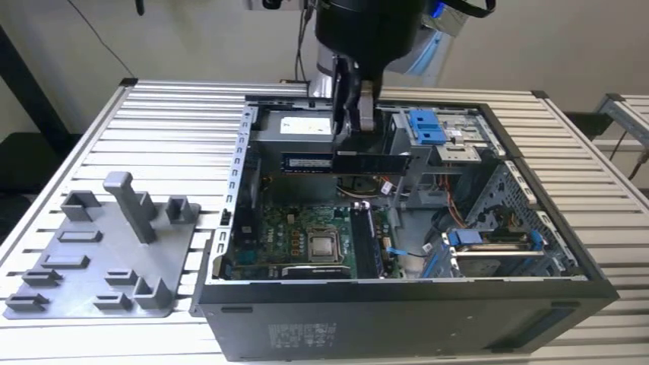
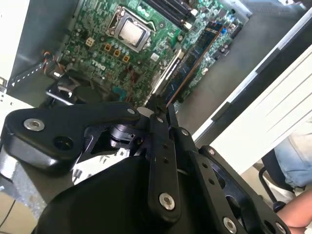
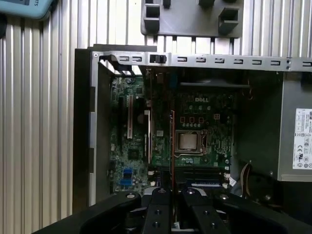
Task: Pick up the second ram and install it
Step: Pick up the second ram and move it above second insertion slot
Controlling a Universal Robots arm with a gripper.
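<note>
The second ram [image 1: 381, 161] hangs level, clamped between the fingers of the end effector [image 1: 357, 149], above the open computer case [image 1: 406, 319]. Below the end effector lies the green motherboard [image 1: 294, 228]. Well apart from it, toward the exterior view's left, a grey tray [image 1: 91, 266] rests on the ribbed tabletop [image 1: 172, 122].

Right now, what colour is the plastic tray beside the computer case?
Plain grey. The tray shows best in the exterior view, beside the computer case.

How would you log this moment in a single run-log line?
grasp: fingers shut on second ram | where: above open computer case, over motherboard | installed: not yet
</note>
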